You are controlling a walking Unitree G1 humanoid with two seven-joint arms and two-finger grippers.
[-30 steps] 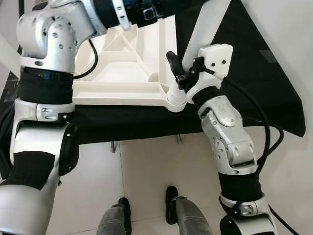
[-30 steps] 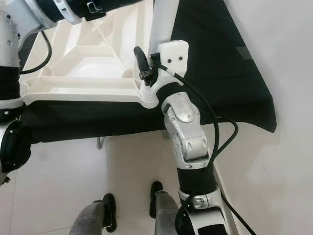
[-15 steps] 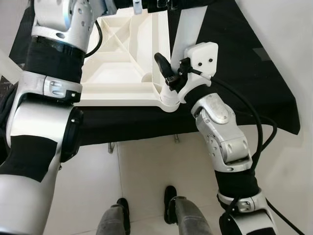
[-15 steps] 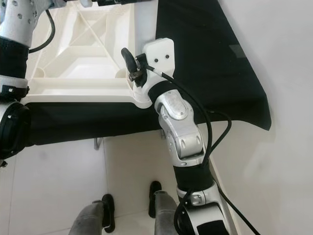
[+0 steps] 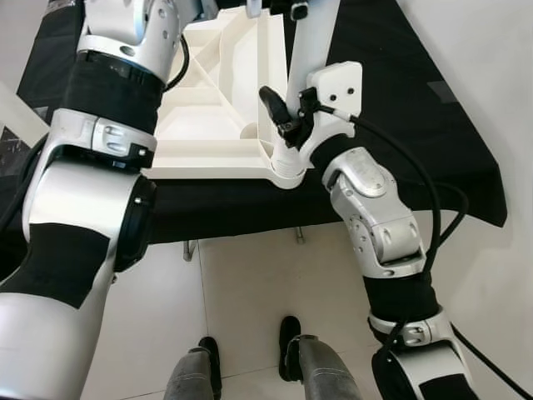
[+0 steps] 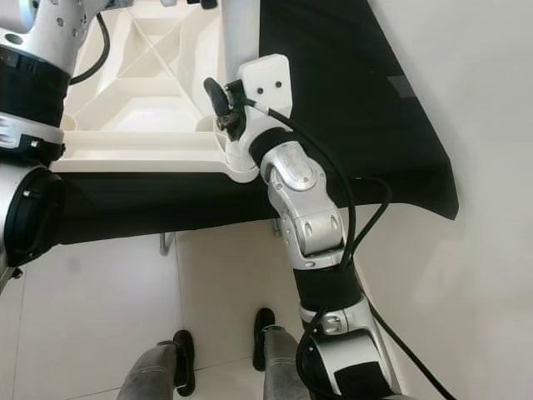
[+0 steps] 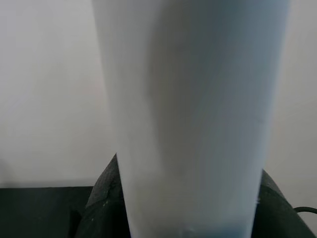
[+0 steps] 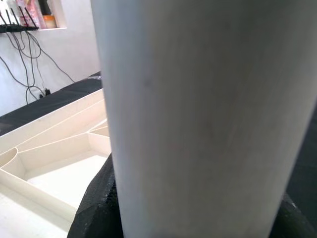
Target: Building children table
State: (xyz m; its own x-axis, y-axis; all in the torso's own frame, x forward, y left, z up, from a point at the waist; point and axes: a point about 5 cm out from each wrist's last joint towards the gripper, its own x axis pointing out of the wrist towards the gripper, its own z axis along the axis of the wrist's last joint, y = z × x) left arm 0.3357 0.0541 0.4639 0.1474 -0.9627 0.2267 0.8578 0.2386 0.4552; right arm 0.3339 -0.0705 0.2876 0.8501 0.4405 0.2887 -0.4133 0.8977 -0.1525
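Nearest the robot's body, the right claw (image 5: pixel 279 112) closes its black fingers around the white leg (image 5: pixel 310 37) just above the corner socket (image 5: pixel 286 165) of the upturned tabletop (image 5: pixel 212 125), which lies on the black-draped bench (image 5: pixel 416 125). The leg's long axis stands upright over that socket, so seating it probably means pressing straight down. Farther up, the left claw (image 7: pixel 183 218) clamps the same leg. The right wrist view adds the tabletop's ribs.
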